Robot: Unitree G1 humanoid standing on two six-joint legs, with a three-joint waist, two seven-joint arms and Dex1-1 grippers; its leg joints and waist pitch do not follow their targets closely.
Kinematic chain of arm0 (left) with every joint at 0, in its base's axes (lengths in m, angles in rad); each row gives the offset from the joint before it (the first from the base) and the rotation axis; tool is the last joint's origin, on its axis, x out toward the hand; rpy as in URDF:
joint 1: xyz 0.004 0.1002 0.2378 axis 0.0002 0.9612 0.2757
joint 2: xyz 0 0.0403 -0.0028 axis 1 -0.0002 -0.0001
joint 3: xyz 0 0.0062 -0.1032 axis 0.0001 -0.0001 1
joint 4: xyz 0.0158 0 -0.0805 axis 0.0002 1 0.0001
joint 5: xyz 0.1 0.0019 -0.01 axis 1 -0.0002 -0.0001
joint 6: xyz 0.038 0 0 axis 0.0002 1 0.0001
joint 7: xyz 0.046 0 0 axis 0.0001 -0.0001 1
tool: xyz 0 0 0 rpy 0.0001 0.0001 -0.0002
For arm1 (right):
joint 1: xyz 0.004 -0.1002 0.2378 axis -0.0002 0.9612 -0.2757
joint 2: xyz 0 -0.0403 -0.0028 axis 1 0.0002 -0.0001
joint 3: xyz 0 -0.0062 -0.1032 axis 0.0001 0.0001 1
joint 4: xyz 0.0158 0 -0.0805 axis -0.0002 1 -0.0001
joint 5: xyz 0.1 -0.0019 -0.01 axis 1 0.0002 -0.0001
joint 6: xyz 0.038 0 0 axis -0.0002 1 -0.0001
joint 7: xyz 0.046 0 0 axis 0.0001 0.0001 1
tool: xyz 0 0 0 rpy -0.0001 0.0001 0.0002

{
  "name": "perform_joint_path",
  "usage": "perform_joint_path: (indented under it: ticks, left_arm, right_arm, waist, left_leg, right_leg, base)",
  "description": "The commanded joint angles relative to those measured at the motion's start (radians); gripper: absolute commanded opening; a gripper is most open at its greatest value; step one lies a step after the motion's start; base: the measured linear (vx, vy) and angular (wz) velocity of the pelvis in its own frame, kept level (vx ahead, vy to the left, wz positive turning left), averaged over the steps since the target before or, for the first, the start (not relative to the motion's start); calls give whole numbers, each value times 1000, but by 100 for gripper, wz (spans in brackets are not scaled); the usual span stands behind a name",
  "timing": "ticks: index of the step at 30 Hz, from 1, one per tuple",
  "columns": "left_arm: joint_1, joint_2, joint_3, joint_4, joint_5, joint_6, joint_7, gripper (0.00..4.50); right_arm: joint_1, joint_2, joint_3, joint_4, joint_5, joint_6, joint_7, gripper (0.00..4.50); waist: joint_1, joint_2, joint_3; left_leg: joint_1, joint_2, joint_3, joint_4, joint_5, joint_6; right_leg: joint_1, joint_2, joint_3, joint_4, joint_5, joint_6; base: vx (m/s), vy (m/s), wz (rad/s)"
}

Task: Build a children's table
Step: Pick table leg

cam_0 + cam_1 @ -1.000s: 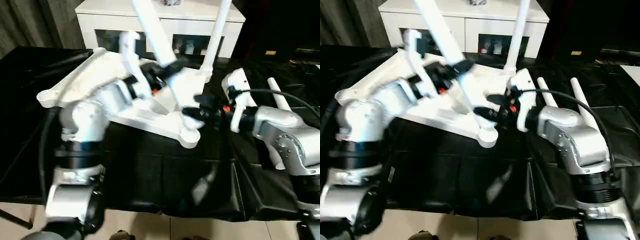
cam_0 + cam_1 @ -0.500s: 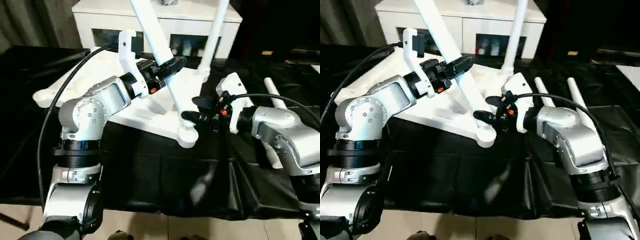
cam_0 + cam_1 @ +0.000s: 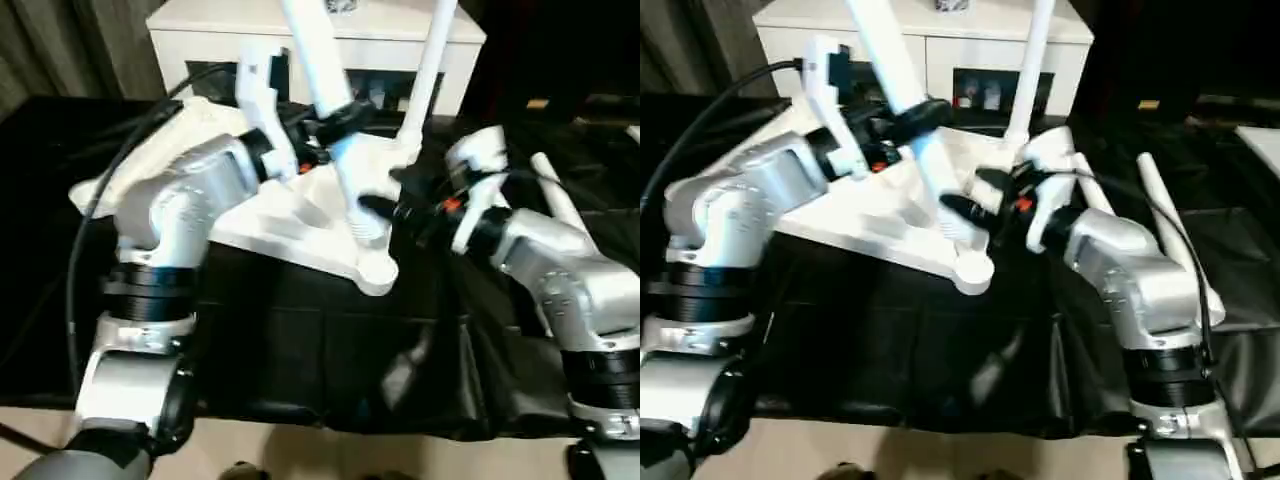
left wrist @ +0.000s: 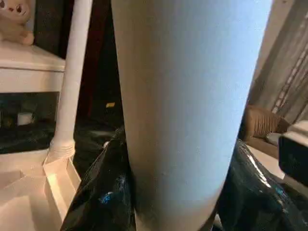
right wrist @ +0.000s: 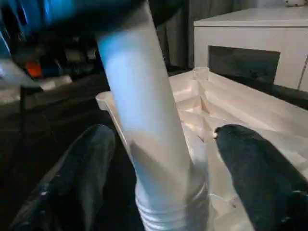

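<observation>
1. The left claw (image 3: 340, 118) is clenched around a white leg (image 3: 322, 70).
2. The right claw (image 5: 159, 183) is released, its fingers (image 5: 82, 173) flanking that leg's threaded base, just above the tabletop (image 3: 290, 215) lying on the black worktop (image 3: 300, 340).

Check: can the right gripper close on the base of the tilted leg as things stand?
Probably yes. The right gripper is open, one finger on each side of the tilted leg just above its threaded base, nothing else between them.

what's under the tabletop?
The tabletop lies underside up on a black cloth. What lies beneath its middle is covered.
</observation>
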Motion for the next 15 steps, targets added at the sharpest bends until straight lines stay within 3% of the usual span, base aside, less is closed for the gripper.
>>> perform_joint_path:
  ticks: [1, 3, 4, 5, 6, 13, 15]
  left_arm:
    - [6, 20, -42, -32, 44, -22, -15, 188]
    - [11, 27, -51, -30, 56, -26, -16, 188]
    - [13, 31, -55, -33, 56, -22, -21, 188]
    - [14, 35, -59, -38, 52, -14, -29, 188]
    - [15, 41, -66, -46, 48, -4, -41, 188]
    - [22, 67, -111, -73, 44, 32, -103, 188]
    - [28, 70, -132, -90, 36, 56, -119, 188]
  right_arm:
    - [31, -1, -25, -35, 63, 59, 15, 402]
    - [48, -2, -25, -53, 88, 80, 31, 402]
    - [54, 0, -23, -56, 86, 80, 28, 402]
    - [53, 1, -21, -52, 81, 81, 26, 402]
    - [49, 1, -16, -44, 72, 80, 25, 402]
    - [-7, -30, 47, 30, 14, 32, 60, 402]
    - [-36, -47, 98, 66, -42, -20, 91, 402]
  waist:
    - [3, -6, -78]
    - [4, -6, -77]
    - [8, -1, -77]
    - [7, -4, -78]
    - [7, -7, -79]
    - [11, 6, -77]
    - [12, 6, -77]
  left_leg:
    - [25, 41, -11, -80, -163, -1]
    - [24, 40, -11, -81, -174, -5]
    - [22, 38, -11, -80, -170, -9]
    - [22, 38, -10, -80, -167, -11]
    - [21, 37, -10, -79, -162, -13]
    - [24, 37, -11, -80, -189, -40]
    - [23, 38, -11, -80, -190, -45]
  right_leg:
    - [52, -58, 40, -66, -225, -196]
    - [53, -60, 41, -67, -231, -194]
    - [54, -63, 42, -67, -232, -188]
    - [54, -63, 42, -68, -231, -187]
    - [54, -63, 42, -67, -230, -188]
    - [51, -61, 42, -66, -235, -197]
    - [52, -61, 42, -65, -227, -202]
  base:
    - [0, 0, 0]
    - [0, 0, 0]
    - [0, 0, 0]
    - [0, 0, 0]
    - [0, 0, 0]
    - [0, 0, 0]
    - [0, 0, 0]
